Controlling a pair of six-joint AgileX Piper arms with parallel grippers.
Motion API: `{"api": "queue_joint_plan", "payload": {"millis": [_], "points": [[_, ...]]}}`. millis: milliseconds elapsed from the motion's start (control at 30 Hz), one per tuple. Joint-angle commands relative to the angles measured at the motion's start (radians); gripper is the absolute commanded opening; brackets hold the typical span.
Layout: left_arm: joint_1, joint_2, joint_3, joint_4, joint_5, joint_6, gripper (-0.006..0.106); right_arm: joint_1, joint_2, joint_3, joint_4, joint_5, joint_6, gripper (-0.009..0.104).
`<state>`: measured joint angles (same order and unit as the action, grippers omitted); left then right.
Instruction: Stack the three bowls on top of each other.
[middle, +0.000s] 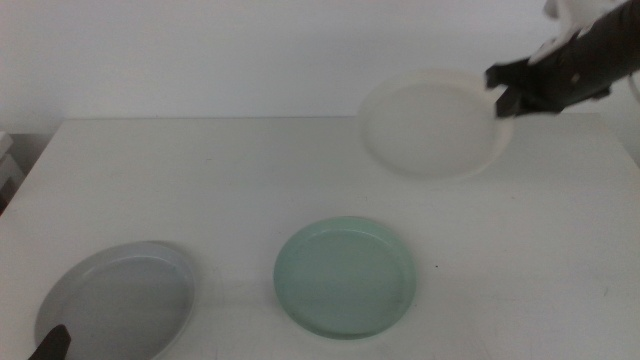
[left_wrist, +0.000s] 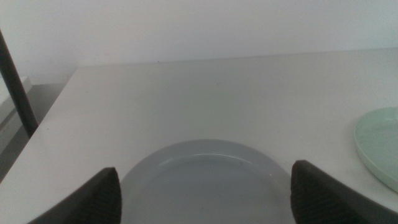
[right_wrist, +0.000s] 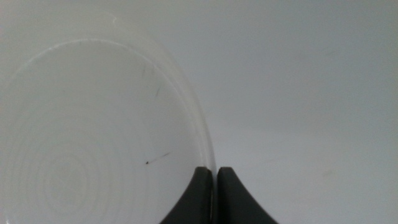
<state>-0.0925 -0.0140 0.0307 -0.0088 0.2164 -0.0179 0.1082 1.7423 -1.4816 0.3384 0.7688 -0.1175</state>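
- The white bowl (middle: 432, 125) is up off the table (middle: 250, 180) at the far right, tilted, pinched by its rim.
- The right gripper (middle: 503, 90) has that rim clamped between its jaws, which are nearly together with only the thin edge between them.
- The green bowl (middle: 346, 277) sits flat on the table near the front, in the middle.
- The grey bowl (middle: 118, 300) lies at the front left, apart from the green one.
- The left gripper (left_wrist: 202, 193) hangs over the grey bowl, jaws spread wide, holding nothing.
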Motion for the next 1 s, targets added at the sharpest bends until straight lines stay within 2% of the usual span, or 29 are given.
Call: {"api": "queue_joint_plan", "payload": {"millis": [0, 233, 433, 800, 967], "points": [[-0.007, -0.013, -0.005, -0.011, -0.074, -0.011, 0.105, 0.049, -0.091, 0.079, 0.045, -0.128, -0.012, -0.001], [-0.007, -0.013, -0.005, -0.011, -0.074, -0.011, 0.105, 0.226, -0.1, 0.291, 0.065, -0.28, -0.012, -0.001], [-0.007, -0.013, -0.005, -0.011, -0.074, -0.011, 0.105, 0.306, -0.079, 0.355, 0.071, -0.366, -0.003, -0.001], [-0.007, -0.013, -0.005, -0.011, -0.074, -0.011, 0.105, 0.326, -0.022, 0.365, 0.069, -0.369, 0.0, -0.001], [-0.007, -0.013, -0.005, -0.011, -0.074, -0.011, 0.105, 0.326, -0.013, 0.365, 0.059, -0.361, 0.0, 0.007]]}}
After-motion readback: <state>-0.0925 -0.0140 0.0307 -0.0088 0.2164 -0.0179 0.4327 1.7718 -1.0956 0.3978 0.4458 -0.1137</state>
